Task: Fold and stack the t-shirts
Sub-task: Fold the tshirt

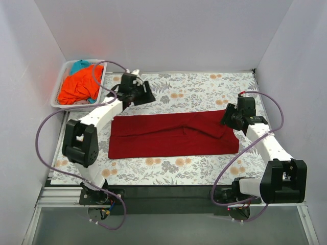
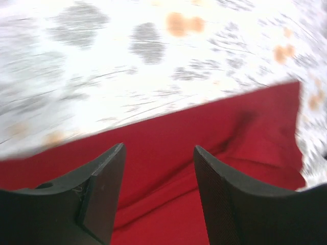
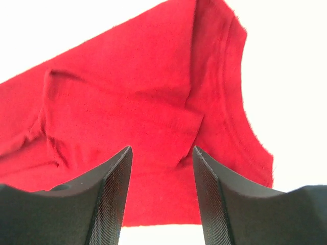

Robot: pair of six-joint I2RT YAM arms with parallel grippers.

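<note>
Left pincer (image 2: 158, 149), right pincer (image 3: 162, 150), both parted, empty — dark red t-shirt (image 1: 173, 137) lengthwise left-to-right

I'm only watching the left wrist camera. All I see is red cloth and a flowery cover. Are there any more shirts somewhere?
Observer: Yes. An orange t-shirt is bunched up in a white basket, off at the far left.
Operator: Is it all alone in there?
Observer: No, a teal t-shirt peeks out at the far end of the basket.
Operator: What's the other arm doing?
Observer: The right pincer is over the right end of the red t-shirt. It is open, with nothing pinched.
</note>
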